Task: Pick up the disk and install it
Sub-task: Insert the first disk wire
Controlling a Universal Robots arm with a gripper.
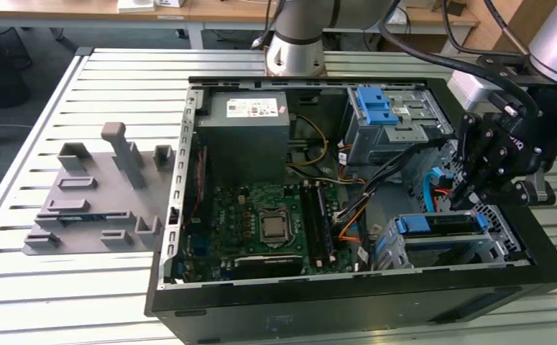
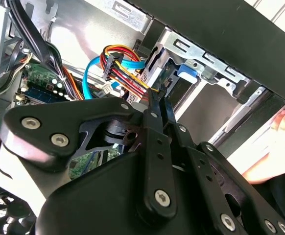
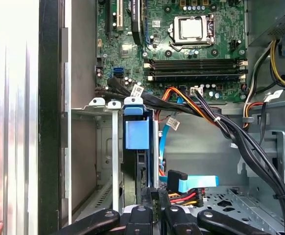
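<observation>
Exterior view: gripper (image 1: 472,188) above disk (image 1: 438,224); second wrist view, hand (image 2: 283,128)

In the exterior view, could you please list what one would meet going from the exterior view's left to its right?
Grey plastic fixture on the slatted table → green motherboard inside the open computer case → blue-framed disk in its metal bay → black gripper on the arm.

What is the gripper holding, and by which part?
Cannot be told. The gripper sits at the end of the disk, which stands in the metal drive bay, but no grip on it shows.
</observation>
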